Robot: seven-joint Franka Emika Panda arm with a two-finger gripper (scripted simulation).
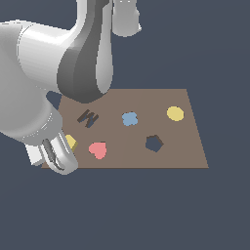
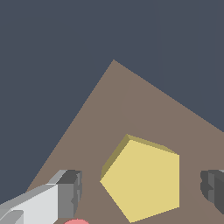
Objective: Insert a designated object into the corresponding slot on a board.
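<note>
— Yellow pentagon [image 2: 142, 177]: where is it?
— Flat on the board [image 2: 131, 105], directly between the gripper [image 2: 142, 192]'s spread fingers, untouched.
— The slot [image 1: 154, 143]?
— Well off toward the exterior view's right.

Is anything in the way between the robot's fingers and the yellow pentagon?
No. In the wrist view the yellow pentagon lies on the board between the open gripper fingers, with bare board on both sides and nothing visible between.
</note>
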